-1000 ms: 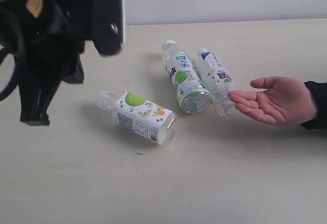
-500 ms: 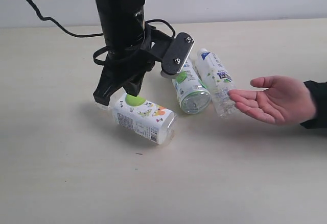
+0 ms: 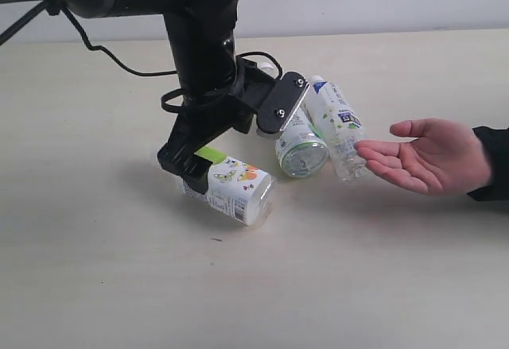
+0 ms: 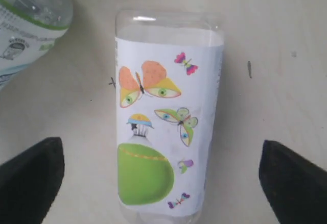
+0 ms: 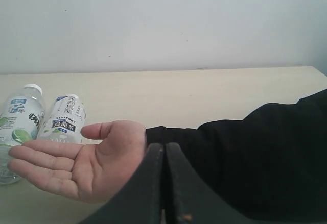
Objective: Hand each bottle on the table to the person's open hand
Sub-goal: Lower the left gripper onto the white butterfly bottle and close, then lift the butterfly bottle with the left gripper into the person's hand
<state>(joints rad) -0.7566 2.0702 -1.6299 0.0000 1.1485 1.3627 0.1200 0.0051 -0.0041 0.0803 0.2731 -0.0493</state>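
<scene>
The black left gripper hangs low over a squarish clear plastic bottle with a white label showing a green apple and butterflies. This bottle lies on its side, left of centre, on the pale beige tabletop. The gripper's fingers are wide apart, one on each side of the bottle's neck end. Bare table shows between each finger and the plastic, so nothing is gripped yet; the straddle looks set up for closing across the bottle's width.

To the right lie a round clear bottle with a green and white label and a slimmer clear bottle with a blue and white label, close side by side, caps pointing far. Just beside the slimmer one, the person's open hand waits palm up, ready to receive.

The black right gripper has its fingers pressed together on nothing, idle near the person's dark sleeve
</scene>
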